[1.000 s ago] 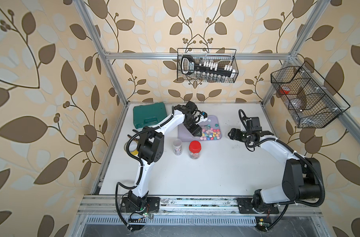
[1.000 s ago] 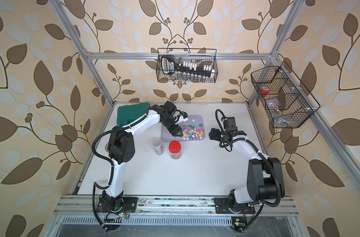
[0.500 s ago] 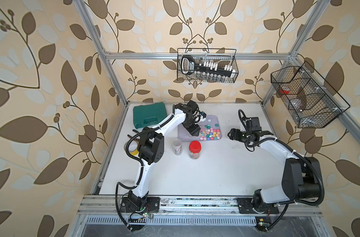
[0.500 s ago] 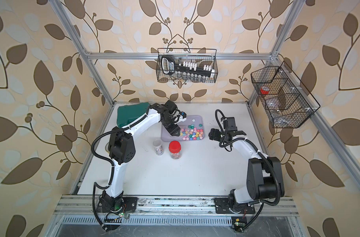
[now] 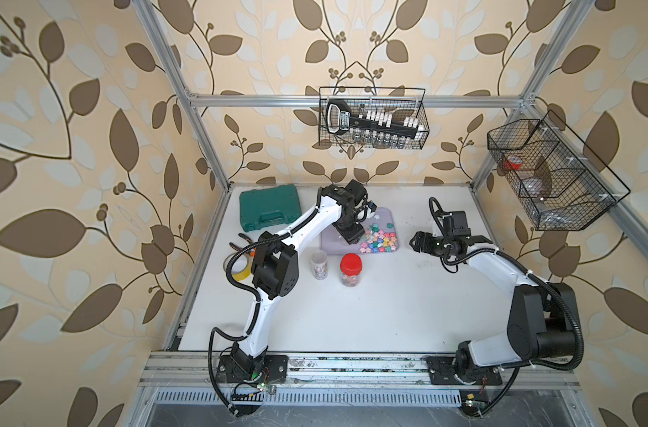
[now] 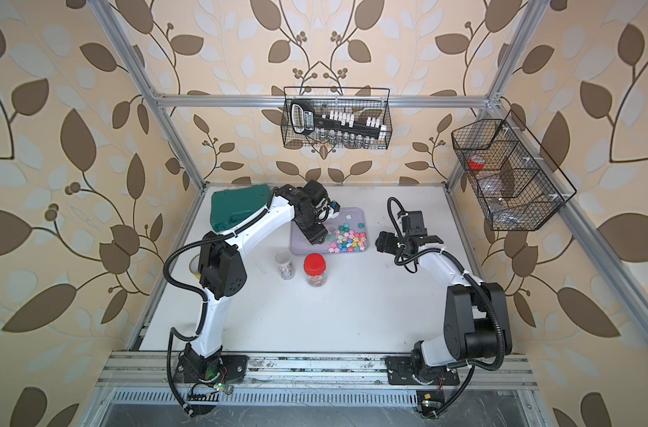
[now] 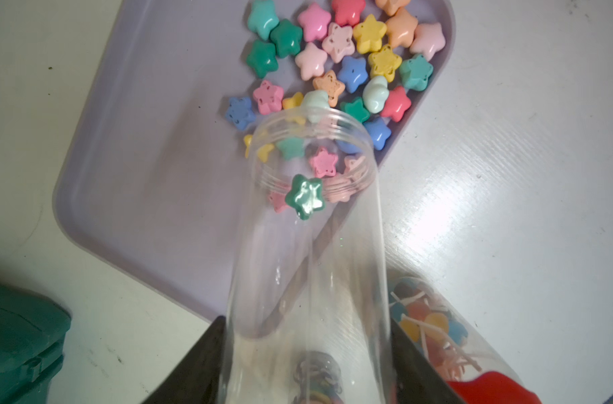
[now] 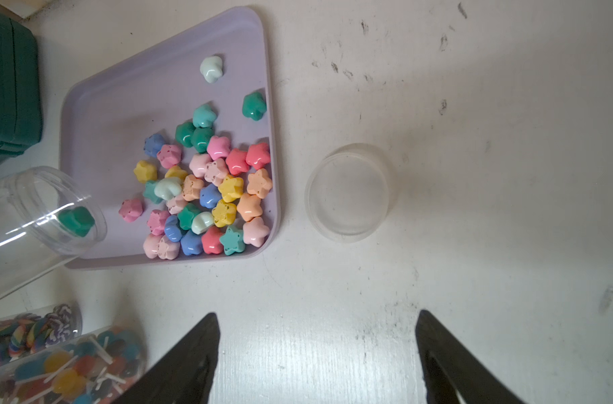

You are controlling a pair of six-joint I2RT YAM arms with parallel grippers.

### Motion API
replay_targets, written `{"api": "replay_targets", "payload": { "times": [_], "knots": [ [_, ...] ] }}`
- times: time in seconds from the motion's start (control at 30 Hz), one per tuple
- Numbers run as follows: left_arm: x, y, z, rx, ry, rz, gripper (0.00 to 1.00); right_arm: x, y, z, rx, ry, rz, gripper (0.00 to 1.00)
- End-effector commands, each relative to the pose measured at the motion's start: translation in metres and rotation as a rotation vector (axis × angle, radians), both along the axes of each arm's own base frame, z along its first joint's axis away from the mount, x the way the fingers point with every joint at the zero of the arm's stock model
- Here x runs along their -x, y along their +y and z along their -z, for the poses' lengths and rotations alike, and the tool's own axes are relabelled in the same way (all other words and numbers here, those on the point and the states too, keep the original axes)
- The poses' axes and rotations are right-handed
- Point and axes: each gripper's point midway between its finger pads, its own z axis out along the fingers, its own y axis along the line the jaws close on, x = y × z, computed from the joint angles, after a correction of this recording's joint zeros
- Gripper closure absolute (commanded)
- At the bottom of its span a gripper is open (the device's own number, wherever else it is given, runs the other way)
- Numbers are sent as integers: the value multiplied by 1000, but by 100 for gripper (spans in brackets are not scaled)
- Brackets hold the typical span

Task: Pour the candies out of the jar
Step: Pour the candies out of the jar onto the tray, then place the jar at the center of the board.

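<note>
The candies (image 8: 207, 189) lie in the tray (image 8: 98, 115) — lid (image 8: 350, 192) just beside it; tilted jar (image 7: 312, 245) above the tray's edge.

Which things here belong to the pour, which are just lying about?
In the job: clear jar, tilted in the left gripper, one green star at its mouth; star candies; lilac tray; clear lid.

Lying about: red-lidded lollipop jar; jar of swirled sweets; green case; tape roll; back wire basket; side wire basket; right gripper, open, empty.
</note>
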Motion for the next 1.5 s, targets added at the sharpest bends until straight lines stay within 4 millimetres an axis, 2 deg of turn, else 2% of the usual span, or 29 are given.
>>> {"api": "replay_targets", "payload": {
  "times": [0.0, 0.37, 0.57, 0.67, 0.8, 0.97, 1.23, 1.37, 1.47],
  "knots": [
    [3, 0, -34, -16, -82, 18, 40, 4, -1, 6, 5, 22, -6, 16],
    [2, 6, -51, -111, -190, 12, 40, 6, 0, 3, -4, 19, -11, 16],
    [8, -1, -82, 8, -234, -7, 40, 7, 3, -6, -20, 5, -21, 16],
    [14, -4, -97, 77, -255, -12, 40, 5, 11, -20, -55, -29, -51, 17],
    [18, 2, -112, 104, -286, -25, 39, 2, 24, -51, -121, -94, -99, 18],
    [27, 10, -131, 160, -296, -39, 39, 2, 35, -100, -185, -189, -135, 18],
    [45, 17, -178, 529, -225, -44, 39, 8, 62, -186, -292, -339, -283, 19],
    [59, 23, -190, 636, -248, 23, 39, 19, 79, -234, -354, -428, -401, 20],
    [78, 26, -195, 676, -279, 101, 38, 27, 85, -266, -390, -494, -437, 21]
  ]
}}
